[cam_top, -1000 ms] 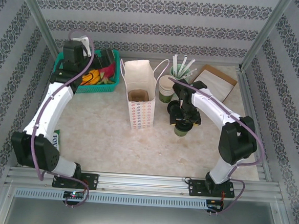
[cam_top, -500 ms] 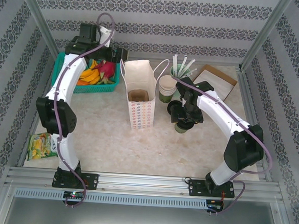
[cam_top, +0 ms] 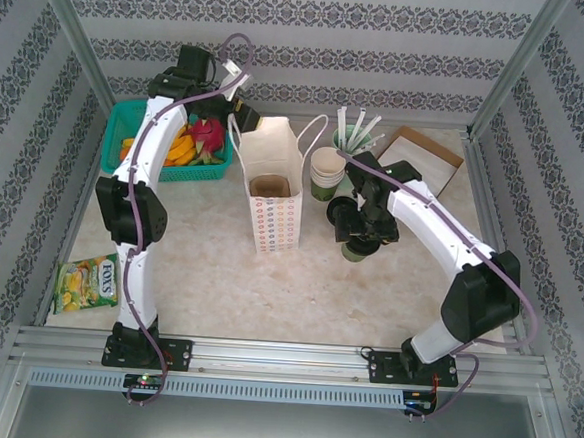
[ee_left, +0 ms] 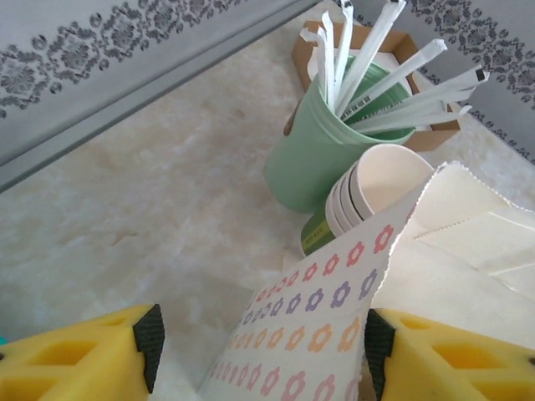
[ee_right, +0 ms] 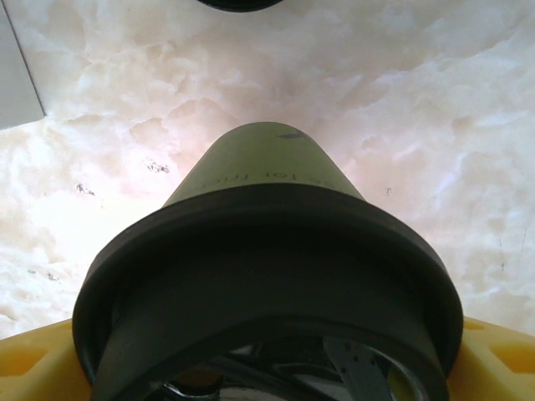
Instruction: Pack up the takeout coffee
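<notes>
Two items: right jaws are clasping takeout coffee [ee_right: 267, 276] for lifting; left jaws, half-open, are straddling paper bag [ee_left: 318, 326], likely steadying it.

A yellow-green snack bag [cam_top: 87, 283] is lying at the near left of the table [cam_top: 367, 294], showing white lettering that looks like "FOX'S". Faint print is circling the dark green takeout cup [ee_right: 259, 167], too blurred to read. A wrapped straw [ee_left: 359, 102] is carrying a barcode-like mark, its digits illegible.
</notes>
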You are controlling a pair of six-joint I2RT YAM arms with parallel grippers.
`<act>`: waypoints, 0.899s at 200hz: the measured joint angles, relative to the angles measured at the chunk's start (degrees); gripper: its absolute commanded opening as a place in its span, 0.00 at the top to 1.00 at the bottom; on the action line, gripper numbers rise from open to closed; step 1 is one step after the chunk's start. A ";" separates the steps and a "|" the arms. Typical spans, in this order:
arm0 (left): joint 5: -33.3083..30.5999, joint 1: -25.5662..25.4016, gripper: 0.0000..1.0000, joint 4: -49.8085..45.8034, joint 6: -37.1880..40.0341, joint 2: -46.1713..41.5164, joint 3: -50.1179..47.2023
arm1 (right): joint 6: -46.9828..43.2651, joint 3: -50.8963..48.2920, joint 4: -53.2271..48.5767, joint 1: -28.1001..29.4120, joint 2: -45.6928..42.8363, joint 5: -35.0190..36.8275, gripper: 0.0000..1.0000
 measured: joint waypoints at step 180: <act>-10.93 -7.69 0.99 0.96 -17.99 -14.78 -15.30 | -3.23 27.67 -21.44 1.11 -5.79 -1.27 0.35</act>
